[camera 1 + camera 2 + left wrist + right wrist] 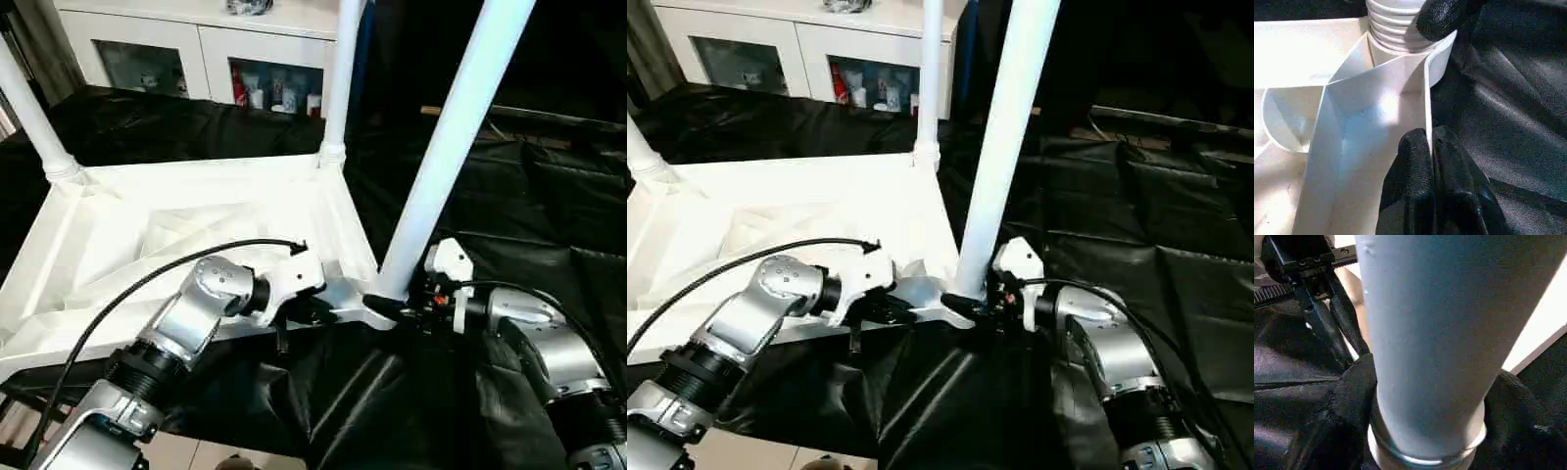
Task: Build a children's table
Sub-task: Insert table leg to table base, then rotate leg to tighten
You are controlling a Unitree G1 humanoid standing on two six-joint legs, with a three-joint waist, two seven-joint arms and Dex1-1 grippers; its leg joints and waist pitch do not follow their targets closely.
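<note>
The white tabletop [196, 215] lies underside up on the black-draped work table. Two legs stand upright in its far corners [338, 69] [29, 108]. A third leg [451, 147] leans to the right with its base in the near right corner socket [377, 311]. My right gripper [394, 305] is shut on this leg's base, one finger on each side [1349, 387]. One of its fingertips [1442, 17] rests on the leg's ribbed end [1396, 29]. My left gripper [294, 318] is shut on the tabletop's thin near rim wall [1426, 98], just left of that socket.
A white cabinet [196, 39] with bottles on its shelves stands behind the work table. The wrinkled black drape [549, 196] spreads to the right and hangs over the near edge. A strip of floor [196, 452] shows below the left arm.
</note>
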